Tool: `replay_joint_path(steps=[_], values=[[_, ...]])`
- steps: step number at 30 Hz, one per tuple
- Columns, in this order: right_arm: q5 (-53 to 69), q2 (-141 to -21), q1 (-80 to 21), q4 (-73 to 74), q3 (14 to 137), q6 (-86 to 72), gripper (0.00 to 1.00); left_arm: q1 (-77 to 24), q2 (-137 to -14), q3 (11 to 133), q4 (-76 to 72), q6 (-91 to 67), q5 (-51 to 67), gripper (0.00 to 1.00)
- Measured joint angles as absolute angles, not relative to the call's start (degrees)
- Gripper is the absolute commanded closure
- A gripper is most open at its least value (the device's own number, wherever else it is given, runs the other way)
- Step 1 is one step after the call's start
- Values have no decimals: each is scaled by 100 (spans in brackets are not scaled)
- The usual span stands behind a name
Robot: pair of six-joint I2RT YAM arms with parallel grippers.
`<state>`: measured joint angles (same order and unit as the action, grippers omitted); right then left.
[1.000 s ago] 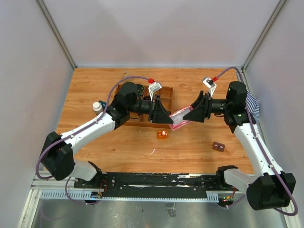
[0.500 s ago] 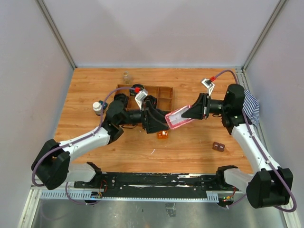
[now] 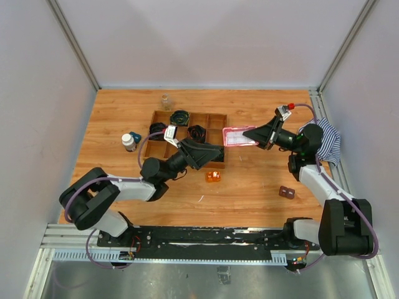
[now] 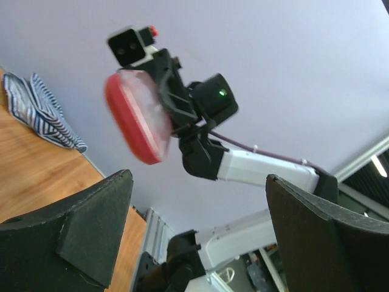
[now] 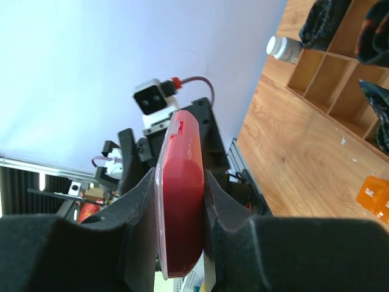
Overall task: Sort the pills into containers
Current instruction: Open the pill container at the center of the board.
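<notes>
**Wooden table, pink box held up between the arms**

Wood covers the whole table (image 3: pixel 249 205). At the left stands the bottle (image 3: pixel 128 141), with the vial (image 3: pixel 166 101) by the far edge, then the tray (image 3: pixel 187 132). The left gripper (image 3: pixel 212 156) hangs over the tray's near right corner, jaws wide and empty, facing right. Just beyond it the box (image 3: pixel 234 136) is lifted above the table. Its long axis runs left to right, and its right end is clamped by the right gripper (image 3: pixel 250 134). Its free end points at the left arm, which I think is meant to open it. Bare wood lies below, and a cloth (image 3: pixel 329 138) crowds the right edge.
</notes>
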<state>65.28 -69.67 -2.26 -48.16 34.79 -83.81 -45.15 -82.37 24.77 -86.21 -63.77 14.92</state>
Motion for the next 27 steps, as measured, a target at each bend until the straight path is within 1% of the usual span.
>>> replay_joint_path(steps=[2, 5, 10, 12, 18, 22, 26, 27], values=[[6449, -6976, -202, -5028, 3463, -8582, 99, -4552, -8466, 2600, -8611, -6479, 1256, 8], [6370, -6973, -169, -5336, 3463, -8783, 100, -4584, -8772, 2829, -8595, -6626, 963, 17], [6296, -6976, -163, -5489, 3439, -8873, 99, -4657, -9109, 3308, -8582, -6731, 714, 27], [6294, -6976, -163, -5489, 3426, -8871, 99, -4674, -9201, 3489, -8571, -6759, 661, 33], [6246, -6971, -165, -5511, 3420, -8844, 97, -4707, -9419, 3863, -8340, -6799, 563, 35], [6246, -6952, -165, -5507, 3420, -8794, 96, -4731, -9428, 3977, -8149, -6807, 515, 46], [6248, -6910, -165, -5500, 3420, -8698, 95, -4740, -9467, 4084, -7950, -6803, 515, 48], [6248, -6910, -165, -5500, 3420, -8687, 95, -4740, -9480, 4130, -7902, -6801, 526, 50]])
